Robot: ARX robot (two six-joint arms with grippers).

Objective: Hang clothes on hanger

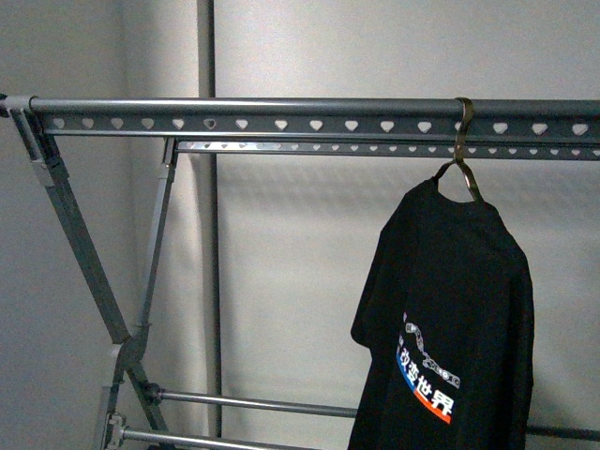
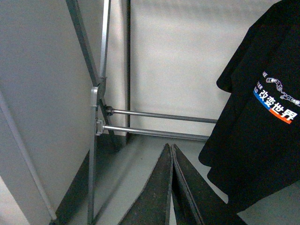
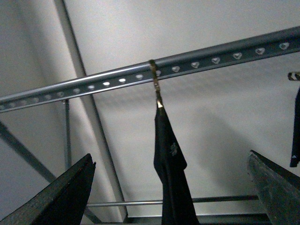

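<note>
The black T-shirt [image 1: 450, 319], with a white, blue and orange print on its front, hangs from a small brass coat hanger [image 1: 464, 150] hooked over the grey rack's top rail [image 1: 281, 117], which is punched with heart-shaped holes. Neither arm shows in the front view. In the left wrist view my left gripper [image 2: 171, 147] is shut and empty, low beside the shirt [image 2: 262, 108] and apart from it. In the right wrist view my right gripper [image 3: 171, 161] is open and empty below the rail [image 3: 197, 65]. The shirt [image 3: 171, 178] hangs edge-on between its fingers, untouched.
The rack's crossed legs [image 1: 94, 272] stand at the left, with two low cross bars [image 1: 253, 405] between them. A plain grey wall is behind. A second dark garment edge [image 3: 295, 136] shows at the far side of the right wrist view.
</note>
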